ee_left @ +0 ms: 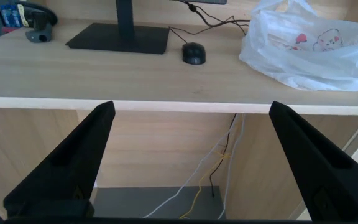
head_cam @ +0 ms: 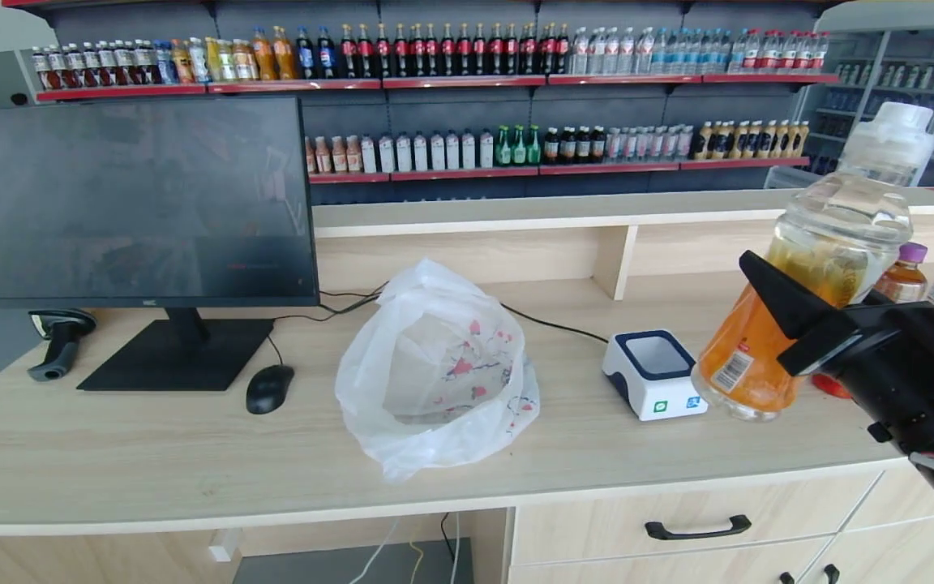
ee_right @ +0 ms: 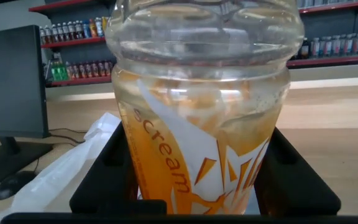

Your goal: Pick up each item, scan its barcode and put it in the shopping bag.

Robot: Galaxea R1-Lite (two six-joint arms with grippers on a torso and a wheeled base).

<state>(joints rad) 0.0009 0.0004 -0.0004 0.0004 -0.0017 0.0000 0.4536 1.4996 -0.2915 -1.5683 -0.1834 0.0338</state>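
My right gripper [head_cam: 811,324] is shut on a large clear bottle of orange drink [head_cam: 807,284] with a white cap, held tilted above the counter at the right. Its barcode label faces my head camera, not the white barcode scanner [head_cam: 652,371], which sits just left of the bottle's base. In the right wrist view the bottle [ee_right: 204,118] sits between the two black fingers [ee_right: 107,168]. The white plastic shopping bag [head_cam: 439,369] stands open at the counter's middle, and appears again as the shopping bag [ee_left: 309,46] in the left wrist view. My left gripper [ee_left: 191,162] is open, held low in front of the counter edge.
A monitor [head_cam: 139,199] on its stand, a mouse [head_cam: 269,388] and a handheld scanner [head_cam: 57,341] occupy the counter's left. Two more bottles [head_cam: 905,276] stand at the far right behind the arm. A raised shelf [head_cam: 597,215] runs along the back. Drawers sit below the counter.
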